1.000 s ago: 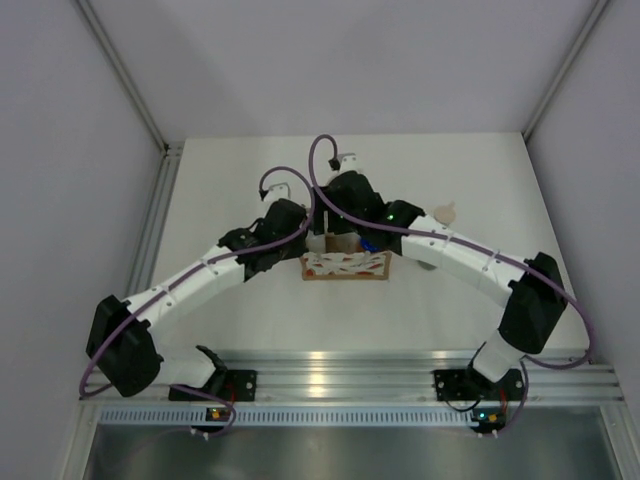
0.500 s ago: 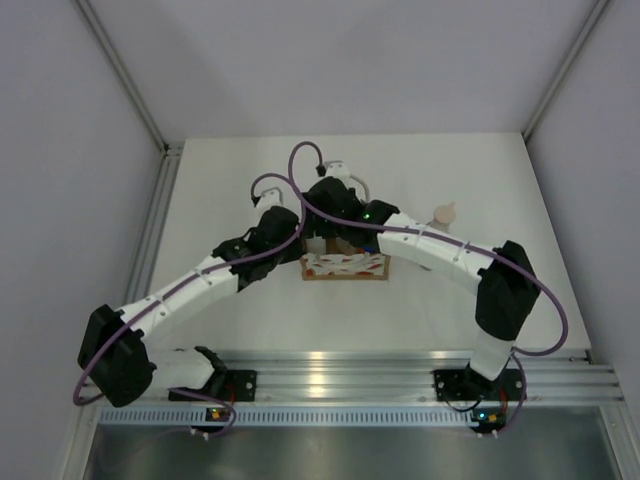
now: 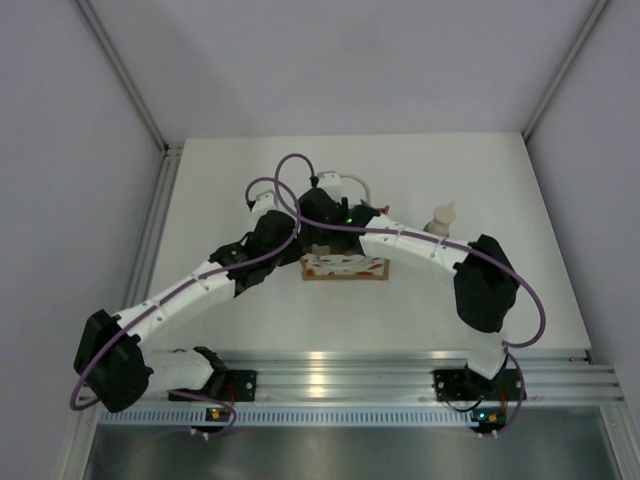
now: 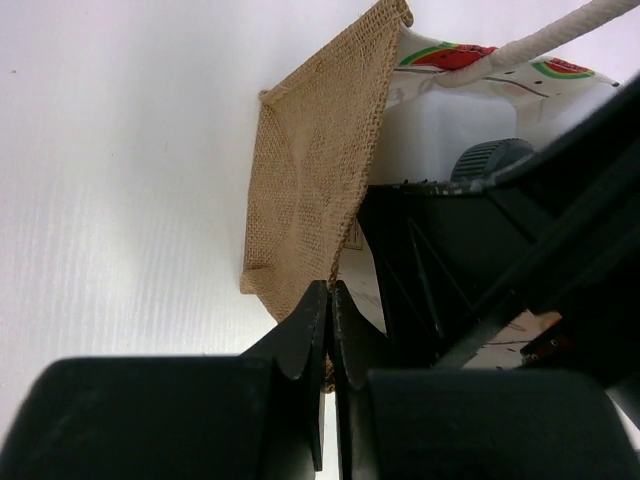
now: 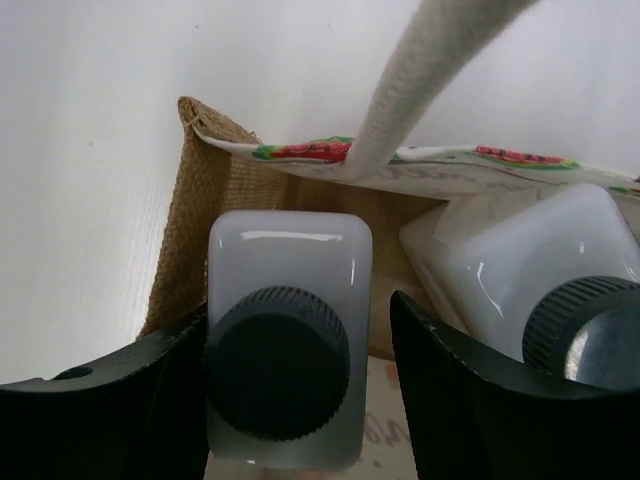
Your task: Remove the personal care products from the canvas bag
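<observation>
The canvas bag [image 3: 345,266] stands mid-table, its red-and-white band facing me. My left gripper [image 4: 330,296] is shut on the bag's tan side edge [image 4: 310,180] at its left end; in the top view it [image 3: 300,243] sits beside that end. My right gripper [image 5: 297,330] is open inside the bag mouth, its fingers on either side of a white bottle with a dark grey cap [image 5: 285,370]. A second white bottle [image 5: 560,290] stands to its right in the bag. The grey-green bottle with the beige cap [image 3: 441,218] stands on the table to the right of the bag. The orange bottle is hidden.
A cream handle [image 5: 420,80] loops over the bag mouth above the right gripper. The right forearm crosses over the bag in the top view. Grey walls close the table [image 3: 230,180] on three sides, and an aluminium rail [image 3: 330,375] runs along the near edge.
The right arm has swung left and further over the bag. The right wrist has shifted to the bag's left end. The grey-green bottle is still partly hidden.
</observation>
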`<action>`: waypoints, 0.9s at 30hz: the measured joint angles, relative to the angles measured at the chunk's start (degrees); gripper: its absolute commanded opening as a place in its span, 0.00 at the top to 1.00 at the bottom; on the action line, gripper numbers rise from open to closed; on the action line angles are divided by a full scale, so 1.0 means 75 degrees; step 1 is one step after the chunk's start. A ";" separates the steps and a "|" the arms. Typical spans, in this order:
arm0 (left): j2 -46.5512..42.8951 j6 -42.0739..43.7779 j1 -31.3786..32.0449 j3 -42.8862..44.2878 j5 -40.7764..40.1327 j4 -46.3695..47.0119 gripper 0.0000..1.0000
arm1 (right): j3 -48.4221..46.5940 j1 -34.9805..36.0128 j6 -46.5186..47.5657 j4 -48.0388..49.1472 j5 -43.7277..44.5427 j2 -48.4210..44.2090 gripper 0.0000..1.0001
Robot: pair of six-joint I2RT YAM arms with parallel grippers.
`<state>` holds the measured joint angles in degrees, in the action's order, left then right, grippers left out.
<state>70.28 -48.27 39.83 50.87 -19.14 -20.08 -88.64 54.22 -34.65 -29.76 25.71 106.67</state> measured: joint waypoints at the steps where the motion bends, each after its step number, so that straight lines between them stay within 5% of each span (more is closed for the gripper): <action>1: -0.0006 -0.0009 0.0000 -0.0006 0.0000 0.0006 1.00 | -0.0073 0.0000 0.0006 -0.0050 0.0067 0.0076 0.41; 15: -0.0090 -0.0038 -0.0012 -0.0122 0.0026 0.0111 1.00 | -0.0705 0.0003 0.0000 -0.0286 0.0545 0.0935 0.47; 18: -0.0090 -0.0041 -0.0012 -0.0122 0.0029 0.0111 1.00 | -0.0761 0.0012 0.0012 -0.0297 0.0638 0.1003 0.60; 22: -0.0108 -0.0038 -0.0012 -0.0131 0.0029 0.0111 1.00 | -0.0819 0.0020 0.0009 -0.0329 0.0740 0.1049 0.94; 27: -0.0108 -0.0038 -0.0012 -0.0143 0.0026 0.0119 1.00 | -0.0889 0.0038 0.0058 -0.0385 0.0758 0.1075 1.00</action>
<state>69.47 -48.56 39.75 49.80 -18.94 -19.18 -95.31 54.50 -34.22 -32.64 31.40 114.74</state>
